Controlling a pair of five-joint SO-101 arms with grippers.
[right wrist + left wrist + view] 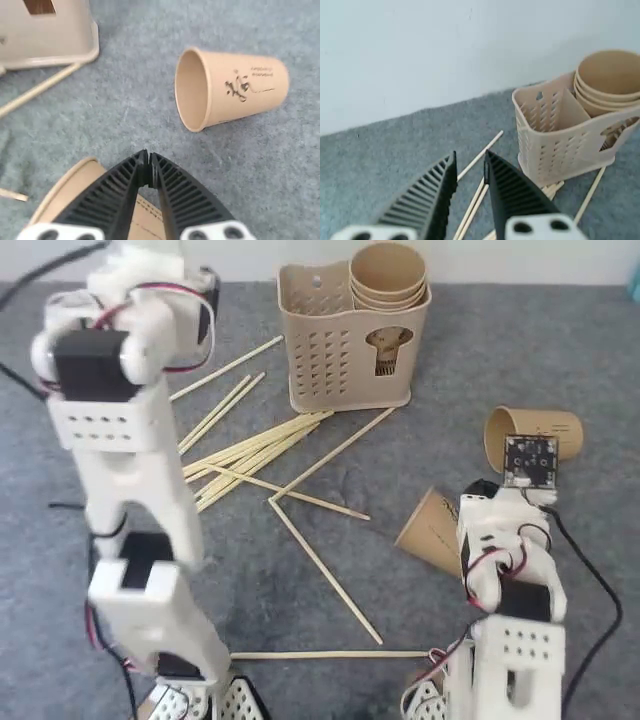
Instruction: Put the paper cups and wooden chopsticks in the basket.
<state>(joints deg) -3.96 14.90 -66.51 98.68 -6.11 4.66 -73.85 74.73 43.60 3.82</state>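
One paper cup (533, 435) lay on its side on the grey desk (470, 360), long axis across it, mouth toward the scattered wooden chopsticks (250, 452), with dark print on its wall too small to read. A second cup (430, 530) lay tipped nearby, and more cups (388, 275) stood stacked in the basket (330, 360). Fingers of the right gripper (148, 156) were closed tip to tip, empty, just above the second cup; fingers of the left gripper (470, 159) stood slightly apart, holding nothing, over chopsticks beside the basket.
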